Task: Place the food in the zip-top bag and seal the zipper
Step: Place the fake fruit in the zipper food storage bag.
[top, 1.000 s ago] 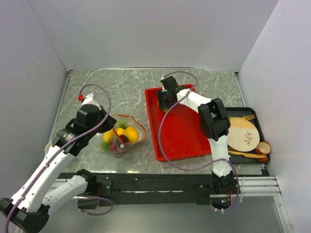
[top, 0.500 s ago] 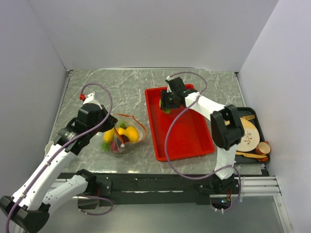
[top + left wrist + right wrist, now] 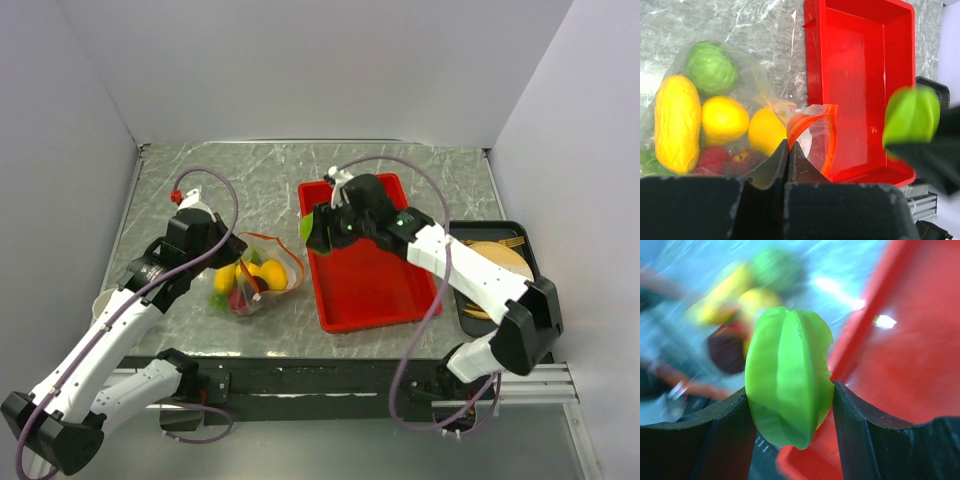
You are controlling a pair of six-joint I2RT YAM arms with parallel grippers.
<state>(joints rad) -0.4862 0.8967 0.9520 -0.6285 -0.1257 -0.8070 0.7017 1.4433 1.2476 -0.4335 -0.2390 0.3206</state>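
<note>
Food (image 3: 268, 275) in zip-top bag (image 3: 248, 303), left of tray (image 3: 370, 285).

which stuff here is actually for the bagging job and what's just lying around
For the job: green star fruit in the right claw, zip-top bag pinched by the left claw, its zipper, food already inside.
Lying about: red tray, tan plate.

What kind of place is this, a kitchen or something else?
Most likely a robot test booth, not a kitchen: plain white walls box in a marble-patterned table, the left gripper pinches a zip-top bag of toy food, and the right gripper holds a green toy fruit by a red tray.
</note>
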